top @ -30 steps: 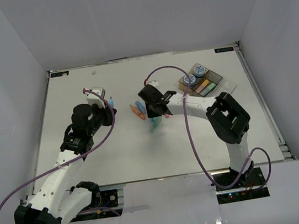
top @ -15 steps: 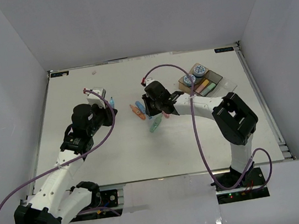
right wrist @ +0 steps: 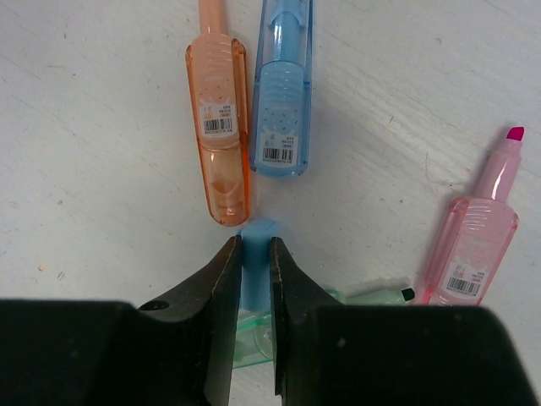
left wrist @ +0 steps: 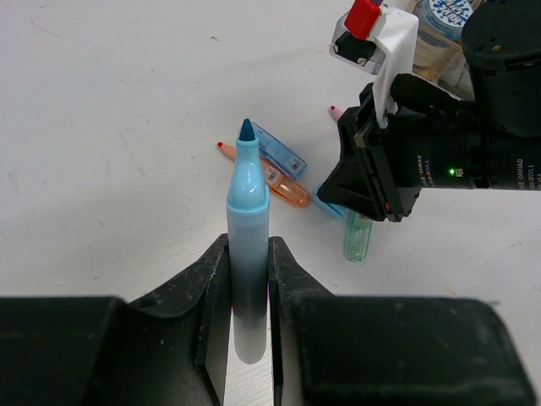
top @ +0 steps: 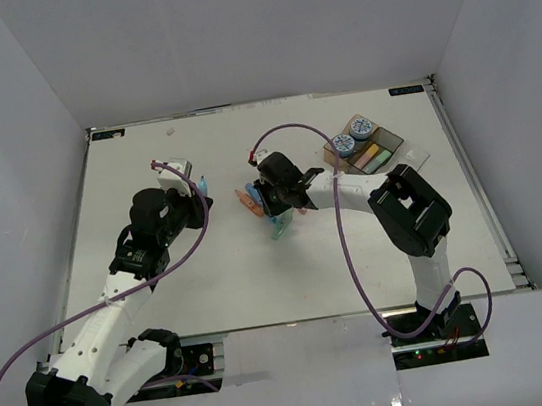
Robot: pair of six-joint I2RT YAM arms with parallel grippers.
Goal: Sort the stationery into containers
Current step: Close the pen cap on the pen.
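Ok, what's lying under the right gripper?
A green highlighter lies beneath the right gripper, which is shut on a small light-blue piece. Its dark-tipped end and much of its body show; the rest is covered.

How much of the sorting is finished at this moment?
Done: two patterned rolls and some pastel pieces lie in the containers. In hand: the left gripper clamps an uncapped blue marker; the right gripper pinches a small light-blue piece. Remaining: orange pen, blue pen, pink pen and green pen on the table.
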